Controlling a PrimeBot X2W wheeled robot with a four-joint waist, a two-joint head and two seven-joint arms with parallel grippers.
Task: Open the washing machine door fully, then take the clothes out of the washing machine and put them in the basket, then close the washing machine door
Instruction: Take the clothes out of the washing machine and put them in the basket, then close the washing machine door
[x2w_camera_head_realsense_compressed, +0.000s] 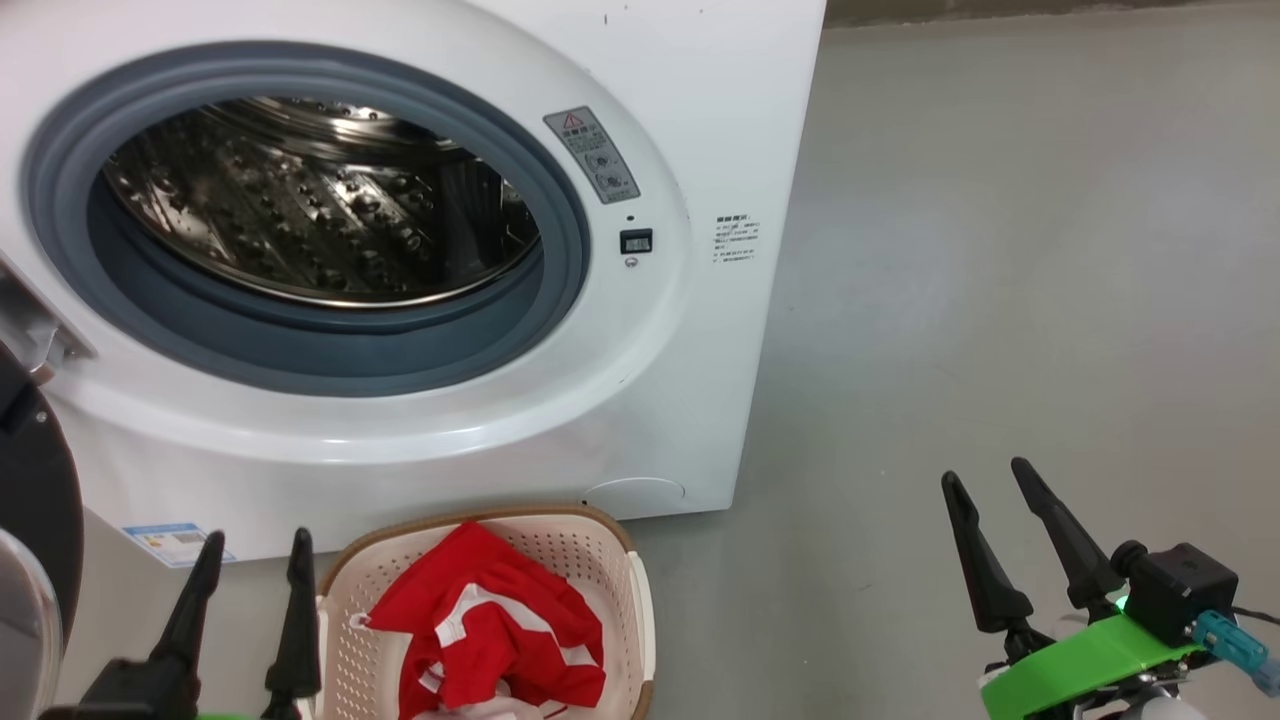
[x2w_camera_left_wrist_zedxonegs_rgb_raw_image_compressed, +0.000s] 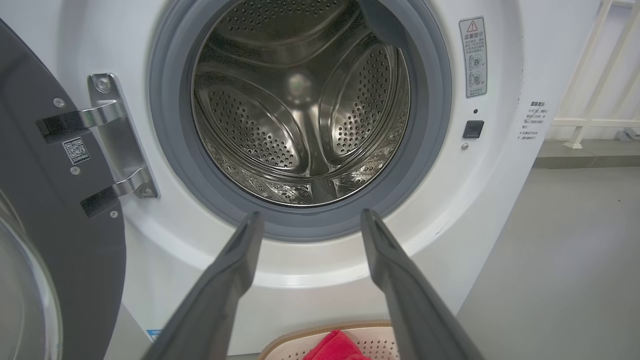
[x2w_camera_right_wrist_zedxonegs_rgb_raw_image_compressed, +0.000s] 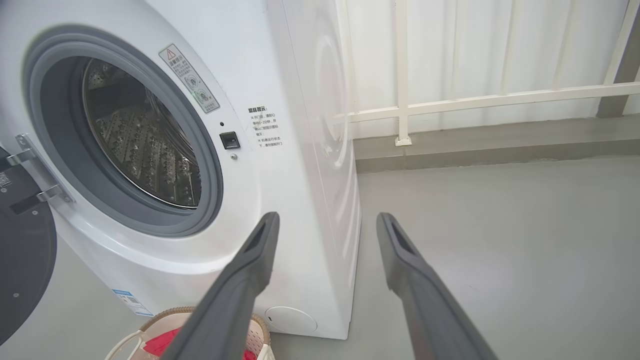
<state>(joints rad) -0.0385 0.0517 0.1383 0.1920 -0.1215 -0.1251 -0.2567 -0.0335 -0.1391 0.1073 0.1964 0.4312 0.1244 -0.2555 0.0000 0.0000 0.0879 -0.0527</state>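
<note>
The clothes (x2w_camera_head_realsense_compressed: 480, 620) lay in the basket (x2w_camera_head_realsense_compressed: 575, 545), which stood on the floor (x2w_camera_head_realsense_compressed: 1000, 300) just to the right of the left end effector (x2w_camera_head_realsense_compressed: 257, 540). Ahead of that end effector stood the washing machine (x2w_camera_head_realsense_compressed: 700, 120), its perforated steel drum (x2w_camera_head_realsense_compressed: 320, 210) exposed. The washing machine door (x2w_camera_head_realsense_compressed: 40, 500) hung swung open to the end effector's left. Both end effectors had their fingers spread apart in free air. The right end effector (x2w_camera_head_realsense_compressed: 984, 472) hovered above the floor, well right of the basket.
</note>
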